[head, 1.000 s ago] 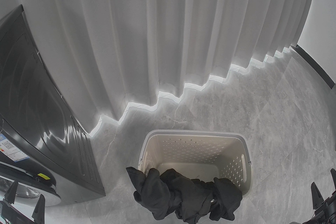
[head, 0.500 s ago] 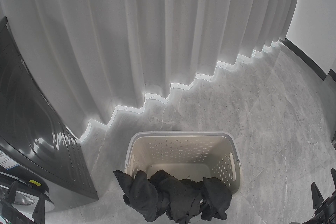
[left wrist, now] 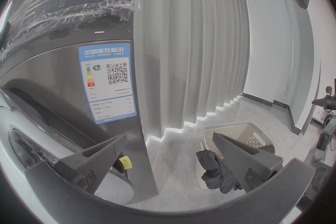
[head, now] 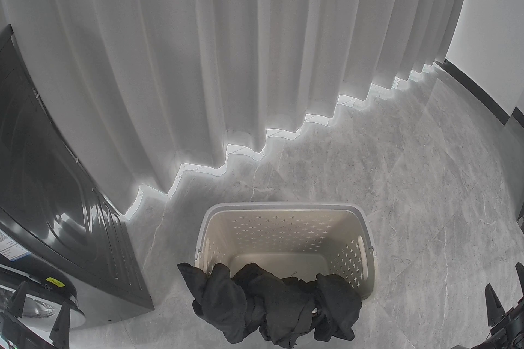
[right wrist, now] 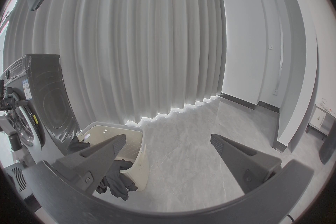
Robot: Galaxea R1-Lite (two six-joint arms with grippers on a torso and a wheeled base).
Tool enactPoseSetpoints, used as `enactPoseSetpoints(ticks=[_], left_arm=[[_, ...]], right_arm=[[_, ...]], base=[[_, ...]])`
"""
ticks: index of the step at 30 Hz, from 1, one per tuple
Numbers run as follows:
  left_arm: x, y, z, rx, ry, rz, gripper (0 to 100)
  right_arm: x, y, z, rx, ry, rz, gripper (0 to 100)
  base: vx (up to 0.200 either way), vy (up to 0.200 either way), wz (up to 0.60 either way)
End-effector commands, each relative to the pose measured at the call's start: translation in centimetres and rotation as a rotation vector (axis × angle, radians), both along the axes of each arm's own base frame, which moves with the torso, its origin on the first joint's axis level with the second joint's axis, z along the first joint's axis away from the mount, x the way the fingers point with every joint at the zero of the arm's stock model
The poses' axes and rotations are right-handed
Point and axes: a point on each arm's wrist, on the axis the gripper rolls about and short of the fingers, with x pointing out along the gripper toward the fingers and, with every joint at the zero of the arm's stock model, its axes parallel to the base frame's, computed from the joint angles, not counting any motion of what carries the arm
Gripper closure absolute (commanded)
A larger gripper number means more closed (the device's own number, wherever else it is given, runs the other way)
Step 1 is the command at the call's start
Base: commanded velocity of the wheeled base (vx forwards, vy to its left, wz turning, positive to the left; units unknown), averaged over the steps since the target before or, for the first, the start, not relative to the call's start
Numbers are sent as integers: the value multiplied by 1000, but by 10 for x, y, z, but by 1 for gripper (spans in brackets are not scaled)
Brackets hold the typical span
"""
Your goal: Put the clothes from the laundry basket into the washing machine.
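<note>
A cream perforated laundry basket point(head: 349, 257) stands on the floor in front of me. Black clothes point(head: 273, 306) are bunched over its near rim and hang outside it. The dark grey washing machine point(head: 49, 192) stands to the left, its round door point(head: 33, 306) low by my left gripper point(head: 41, 304). That gripper is open and holds nothing; it sits left of the basket. My right gripper point(head: 505, 284) is open and holds nothing, low to the basket's right. The left wrist view has the gripper point(left wrist: 168, 137), the machine point(left wrist: 70, 95), the basket point(left wrist: 245, 130) and the clothes point(left wrist: 213, 168).
A white pleated curtain point(head: 245, 50) hangs to the floor behind the basket and the machine. Grey marble floor point(head: 426, 175) lies open to the right, up to a white wall with a dark skirting point(head: 480, 94). A small cabinet point(right wrist: 320, 119) stands far right.
The scene in the head picture has shifted left, so the camera has turned. The basket and the clothes keep their places relative to each other, but not to the grippers.
</note>
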Motion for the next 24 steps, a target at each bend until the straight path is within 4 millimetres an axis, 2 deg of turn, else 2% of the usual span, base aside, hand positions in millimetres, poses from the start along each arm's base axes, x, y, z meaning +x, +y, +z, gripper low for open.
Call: enactPoseSetpoints(ticks=[1, 19, 22, 24], left_arm=[[0, 0, -5, -1, 1, 0, 0], [0, 0, -5, -1, 3, 0, 0], [0, 0, -5, 2, 3, 0, 0], [0, 0, -5, 4, 3, 0, 0]], right_arm=[[1, 0, -5, 0, 7, 1, 0], [1, 0, -5, 0, 7, 1, 0], [1, 0, -5, 0, 7, 1, 0], [1, 0, -5, 0, 7, 1, 0]], base=[[0, 0, 0], [0, 0, 0], [-200, 0, 0], [0, 0, 0]])
